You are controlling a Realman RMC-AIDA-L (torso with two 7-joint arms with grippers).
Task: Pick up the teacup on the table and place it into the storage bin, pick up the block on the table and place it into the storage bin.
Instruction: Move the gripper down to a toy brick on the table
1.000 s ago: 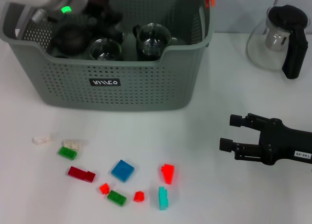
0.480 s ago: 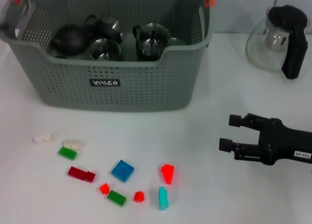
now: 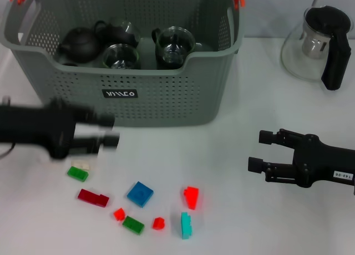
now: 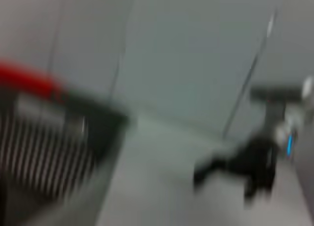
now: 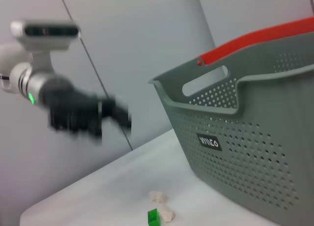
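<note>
Perforated grey plastic storage bin [image 3: 166,94] already holding glass teacups [image 3: 120,55] and dark pots; no teacup seen left on the white table [image 3: 233,144], so block step judged next. Left gripper [image 3: 108,131], blurred in front of the bin, grip impossible to tell; right gripper [image 3: 259,151] spread and empty, off to the bin's right. Small glossy blocks [image 3: 139,193] scattered in front of the bin, none binned.

Blocks [image 3: 139,193] lie before the storage bin [image 3: 166,94], teapot [image 3: 317,44] right.

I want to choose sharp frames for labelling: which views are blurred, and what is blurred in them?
Head view: only the left gripper is smeared; the storage bin and blocks are sharp. Left wrist view: everything is blurred. Right wrist view: the bin is sharp, the far left gripper is smeared.
</note>
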